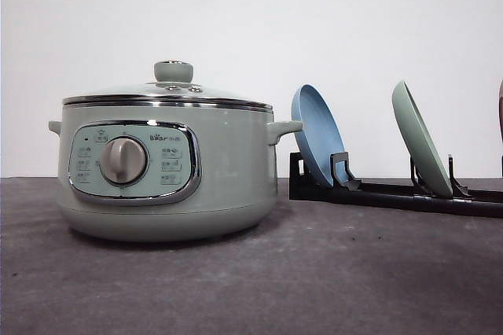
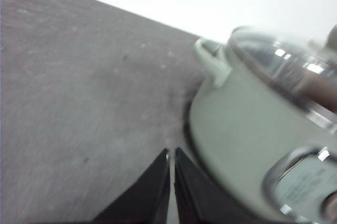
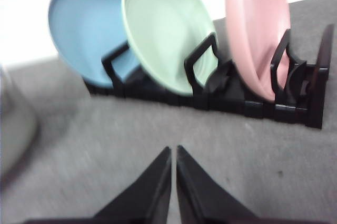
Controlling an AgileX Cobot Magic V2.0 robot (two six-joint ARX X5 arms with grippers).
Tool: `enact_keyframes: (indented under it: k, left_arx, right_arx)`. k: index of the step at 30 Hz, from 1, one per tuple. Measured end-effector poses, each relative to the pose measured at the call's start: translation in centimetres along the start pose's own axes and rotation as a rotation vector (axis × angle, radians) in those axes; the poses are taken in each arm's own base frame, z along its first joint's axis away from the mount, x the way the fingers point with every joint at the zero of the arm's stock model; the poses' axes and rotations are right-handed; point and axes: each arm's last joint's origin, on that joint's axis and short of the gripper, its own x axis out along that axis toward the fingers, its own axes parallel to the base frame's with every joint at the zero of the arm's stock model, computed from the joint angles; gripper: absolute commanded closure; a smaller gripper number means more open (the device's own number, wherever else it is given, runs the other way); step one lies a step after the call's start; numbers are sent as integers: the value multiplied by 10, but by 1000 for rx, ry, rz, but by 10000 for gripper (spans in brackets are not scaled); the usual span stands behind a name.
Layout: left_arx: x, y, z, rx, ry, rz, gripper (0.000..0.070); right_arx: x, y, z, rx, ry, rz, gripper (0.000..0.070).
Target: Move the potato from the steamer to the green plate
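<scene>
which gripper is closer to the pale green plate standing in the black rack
Right. The right gripper faces the pale green plate in its rack; the left gripper sits beside the sage-green steamer pot.

Lidded steamer (image 2: 247, 129) on grey table (image 2: 79, 103), just beside closed left gripper (image 2: 172, 155).

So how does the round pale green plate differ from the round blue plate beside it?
The pale green plate sits in the middle slot of the black rack, between the blue plate and a pink plate; the blue plate sits at the end, nearest the sage-green steamer pot. Both stand on edge, leaning, similar in size.
</scene>
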Motion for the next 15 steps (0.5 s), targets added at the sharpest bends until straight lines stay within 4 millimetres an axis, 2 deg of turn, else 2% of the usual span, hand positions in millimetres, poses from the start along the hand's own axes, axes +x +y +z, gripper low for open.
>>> enact_keyframes:
  k: [6,15]
  left_arx:
    - [-10,-19,49,-52,-48,-59,691]
    - [0,-47,98,-66,130,-179,691]
  right_arx:
    - [-15,17,47,74,-103,72,696]
    - [-28,46,116,69,24,216,696]
